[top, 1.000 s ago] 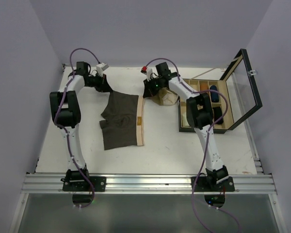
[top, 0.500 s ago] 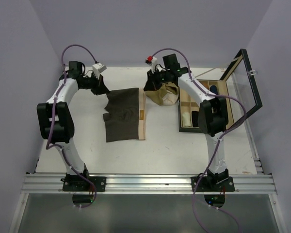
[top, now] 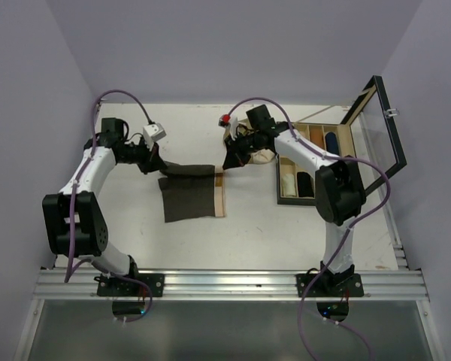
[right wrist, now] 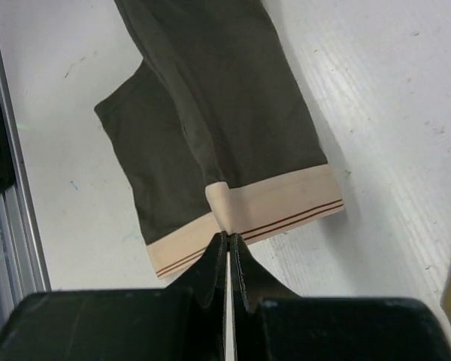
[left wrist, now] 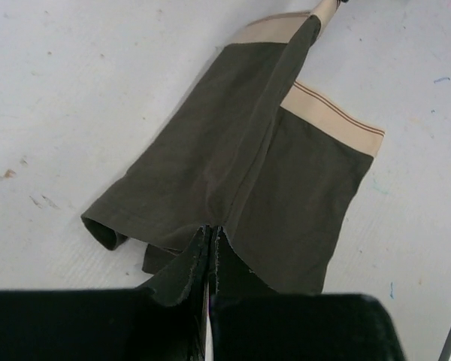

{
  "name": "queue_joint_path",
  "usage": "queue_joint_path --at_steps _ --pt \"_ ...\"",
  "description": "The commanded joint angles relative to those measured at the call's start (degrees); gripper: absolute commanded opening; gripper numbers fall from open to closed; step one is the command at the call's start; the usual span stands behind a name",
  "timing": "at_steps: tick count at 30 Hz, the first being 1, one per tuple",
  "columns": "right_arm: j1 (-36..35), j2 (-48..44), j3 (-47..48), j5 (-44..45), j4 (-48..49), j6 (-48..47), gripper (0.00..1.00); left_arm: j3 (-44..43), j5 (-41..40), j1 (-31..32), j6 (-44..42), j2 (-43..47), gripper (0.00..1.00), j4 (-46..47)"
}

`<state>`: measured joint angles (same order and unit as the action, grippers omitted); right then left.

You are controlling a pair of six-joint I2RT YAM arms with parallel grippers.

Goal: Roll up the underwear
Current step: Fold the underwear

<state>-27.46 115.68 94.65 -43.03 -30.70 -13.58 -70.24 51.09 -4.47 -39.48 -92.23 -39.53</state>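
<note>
The dark brown underwear (top: pixel 188 197) with its beige waistband (top: pixel 219 195) lies mid-table, its far edge lifted into a taut ridge between both grippers. My left gripper (top: pixel 159 167) is shut on the leg end of the fabric (left wrist: pixel 255 165); its tips (left wrist: pixel 212 229) pinch the dark cloth. My right gripper (top: pixel 227 164) is shut on the waistband, tips (right wrist: pixel 228 235) clamping the beige band above the underwear (right wrist: pixel 210 98). A second, olive-tan underwear (top: pixel 264 156) lies bunched behind the right arm, partly hidden.
An open wooden case (top: pixel 287 197) with compartments holding rolled items stands at the right, its glass lid (top: pixel 382 128) raised. Purple walls close the back and sides. A metal rail (top: pixel 225 284) runs along the near edge.
Both grippers have moved toward the near edge, carrying the underwear's far edge up and over. The spread cloth now covers a shorter patch of table.
</note>
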Motion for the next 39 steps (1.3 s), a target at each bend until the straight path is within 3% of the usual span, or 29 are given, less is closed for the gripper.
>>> queue_joint_path --at_steps 1,12,21,34,38,39 --pt "-1.4 -6.9 -2.8 0.5 -0.2 -2.8 0.0 4.1 0.4 -0.1 -5.5 5.5 0.0 -1.2" --pt "-4.1 -10.6 -9.7 2.3 0.0 -4.3 0.0 15.4 -1.3 -0.1 -12.8 14.2 0.0 -3.4" --pt "-10.6 -13.5 -19.2 5.0 3.6 -5.0 0.0 25.1 -5.3 0.0 -19.1 18.4 0.0 -3.9" --pt "-15.3 -7.8 -22.2 5.0 5.2 -4.3 0.0 30.1 -13.6 1.2 -22.4 11.5 0.0 -0.8" --pt "-17.8 -7.3 -21.4 4.4 2.8 -5.1 0.21 29.4 -14.9 1.2 -22.0 9.3 0.0 0.4" --pt "-18.1 -7.3 -21.0 4.3 2.1 -5.1 0.25 29.0 -14.9 1.2 -22.0 8.7 0.06 0.3"
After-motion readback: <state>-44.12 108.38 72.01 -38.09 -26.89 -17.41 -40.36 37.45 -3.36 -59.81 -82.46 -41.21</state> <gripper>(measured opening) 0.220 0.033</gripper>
